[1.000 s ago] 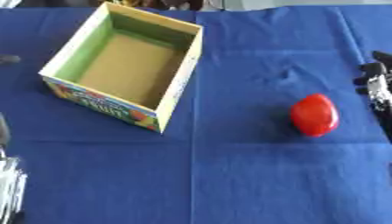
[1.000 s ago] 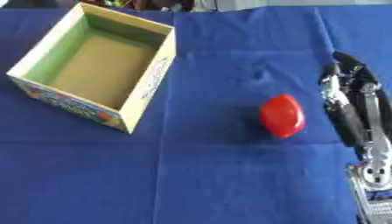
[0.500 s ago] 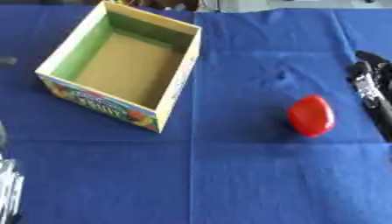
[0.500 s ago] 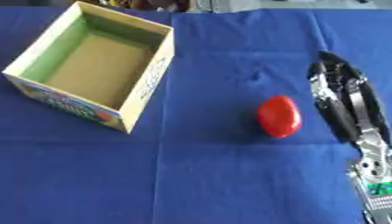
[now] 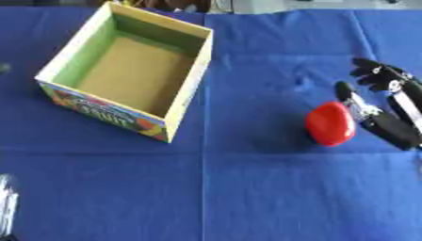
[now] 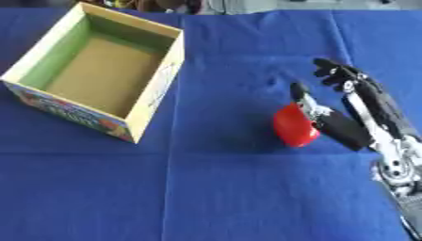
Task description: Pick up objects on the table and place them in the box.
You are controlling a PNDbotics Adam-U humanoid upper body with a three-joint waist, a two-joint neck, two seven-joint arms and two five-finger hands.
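Tabletop (image 5: 247,197): I see a blue cloth with fold creases covering all of it, and little else lying about.
Box (image 5: 185,101): an open cardboard carton with a green inner wall and a printed front, standing at upper left, nothing inside that I can see.
Red object (image 5: 330,123): a smooth, rounded, egg-like thing, lying on the cloth well to the right of the box.
Handling: I judge it light and rigid, likely plastic; its glossy curved skin could slip or roll away if nudged from one side only.
Where to hold: I would take it across its middle, thumb on the right flank and fingers over the left flank.
Right hand (image 6: 346,110): comes in from the right edge, just beside the red object, thumb in the air above it, not yet touching.
Hand state: fingers spread and only slightly bent beyond the object, not closed, holding nothing yet.
Left hand: only a pale blur at the lower left corner; I cannot tell its fingers.
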